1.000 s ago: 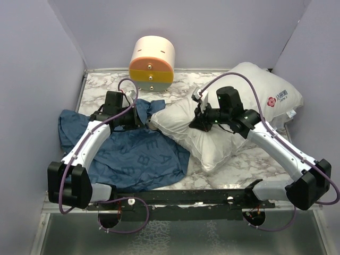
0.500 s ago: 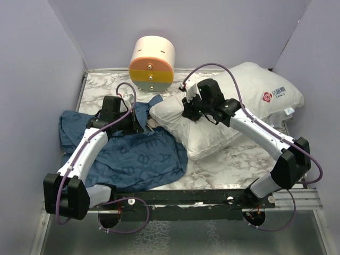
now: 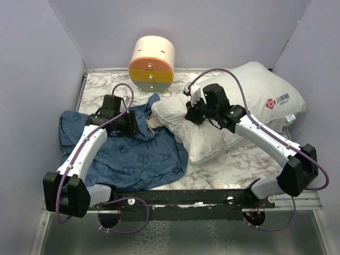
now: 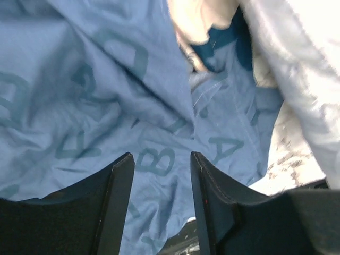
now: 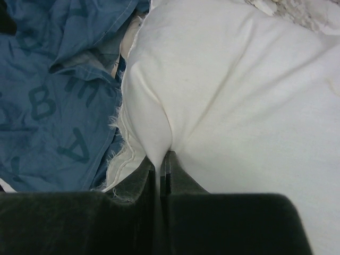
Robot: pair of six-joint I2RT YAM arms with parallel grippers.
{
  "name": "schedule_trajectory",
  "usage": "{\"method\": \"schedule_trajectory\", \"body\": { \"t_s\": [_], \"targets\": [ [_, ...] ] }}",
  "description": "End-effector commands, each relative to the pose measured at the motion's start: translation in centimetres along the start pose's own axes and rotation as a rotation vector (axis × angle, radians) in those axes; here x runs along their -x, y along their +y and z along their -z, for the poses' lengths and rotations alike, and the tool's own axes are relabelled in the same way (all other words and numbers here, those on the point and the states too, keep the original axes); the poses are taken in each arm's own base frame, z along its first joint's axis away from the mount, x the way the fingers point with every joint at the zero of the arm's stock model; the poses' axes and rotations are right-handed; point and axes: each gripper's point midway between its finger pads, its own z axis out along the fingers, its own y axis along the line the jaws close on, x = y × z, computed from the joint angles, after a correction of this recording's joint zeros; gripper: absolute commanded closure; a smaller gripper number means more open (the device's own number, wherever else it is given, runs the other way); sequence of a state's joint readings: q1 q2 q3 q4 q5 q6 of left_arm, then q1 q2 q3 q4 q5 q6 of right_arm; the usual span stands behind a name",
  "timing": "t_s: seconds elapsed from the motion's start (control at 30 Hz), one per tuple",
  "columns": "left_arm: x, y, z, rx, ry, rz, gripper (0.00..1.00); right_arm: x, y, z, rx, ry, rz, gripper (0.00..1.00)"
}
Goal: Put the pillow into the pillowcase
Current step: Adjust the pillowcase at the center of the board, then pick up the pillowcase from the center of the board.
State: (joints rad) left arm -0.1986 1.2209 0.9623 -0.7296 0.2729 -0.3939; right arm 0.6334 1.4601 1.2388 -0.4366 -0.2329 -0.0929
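Ltrs A, B on pillowcase (image 4: 154, 133), pillow (image 3: 249, 87) logo (image 3: 272, 103) illegible

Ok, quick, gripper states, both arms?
Left gripper: open, empty, over the blue letter-printed cloth pillowcase.
Right gripper: shut on the plump white fabric pillow.

I am seeing a cream-and-orange cylinder (image 3: 152, 64) sitting at the far edge of the marble-patterned bench (image 3: 98, 84), against the lilac back wall (image 3: 186, 26).

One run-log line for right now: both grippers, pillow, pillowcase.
left gripper: open over pillowcase | right gripper: shut on pillow fold | pillow: outside pillowcase, end beside it | pillowcase: crumpled
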Motion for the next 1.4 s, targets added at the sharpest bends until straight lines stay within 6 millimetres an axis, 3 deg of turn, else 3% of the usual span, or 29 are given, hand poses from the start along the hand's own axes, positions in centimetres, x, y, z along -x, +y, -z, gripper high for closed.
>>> {"method": "schedule_trajectory", "body": {
  "t_s": [0.0,0.13,0.43,0.6,0.93,1.03,1.17,1.37],
  "targets": [
    [5.0,-0.8,3.2,0.057,-0.163,-0.031,0.48,-0.5,0.9,1.2,0.037,-0.020,0.016,0.99],
    [6.6,-1.9,3.3,0.042,-0.166,0.002,0.46,-0.3,1.2,1.5,0.049,-0.036,0.014,0.99],
    [6.1,-2.4,-1.9,0.141,-0.144,0.080,0.40,0.2,1.3,1.4,0.058,-0.047,0.009,0.99],
    [5.0,-0.8,-5.0,0.270,-0.123,0.118,0.38,-0.1,1.3,1.7,0.056,-0.041,0.009,0.99],
    [4.5,2.6,-9.2,0.480,-0.093,0.089,0.39,-0.5,1.6,1.9,0.064,-0.038,0.006,0.99],
    [4.1,3.2,-10.4,0.508,-0.061,0.078,0.44,-0.6,1.7,2.0,0.067,-0.038,0.003,0.99],
    [4.8,2.9,-10.2,0.505,-0.065,0.062,0.90,-0.5,1.9,2.4,0.070,-0.041,0.001,0.99],
    [6.7,1.0,-7.3,0.430,-0.140,0.012,1.00,0.9,3.3,3.5,0.148,-0.096,0.044,0.99]
  ]
}}
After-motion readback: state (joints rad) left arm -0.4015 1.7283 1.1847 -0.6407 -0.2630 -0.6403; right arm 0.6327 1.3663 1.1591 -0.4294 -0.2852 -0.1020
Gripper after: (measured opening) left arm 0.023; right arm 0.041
